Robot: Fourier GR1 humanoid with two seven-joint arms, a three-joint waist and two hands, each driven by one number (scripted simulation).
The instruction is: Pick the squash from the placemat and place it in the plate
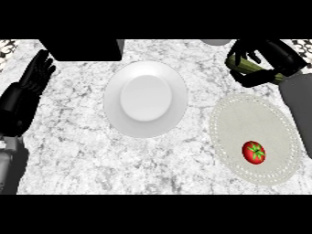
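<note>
Your right hand [263,59] has its fingers curled round the green squash [253,68], lifted beyond the placemat [253,137]. It looks stiff, smooth, maybe slippery, so hold it mid-body. The white plate [114,114] sits to the left; your left hand [36,73] rests, fingers straight.

No readable text, label, brand, number or sign on anything in view.

Plain white round plate [145,98], grey-veined white marble counter [84,151], pale beige oval placemat [253,123] with dotted border at three o'clock, red green-stemmed tomato [253,151], olive-green squash [251,68] in black right hand [263,61]
</note>
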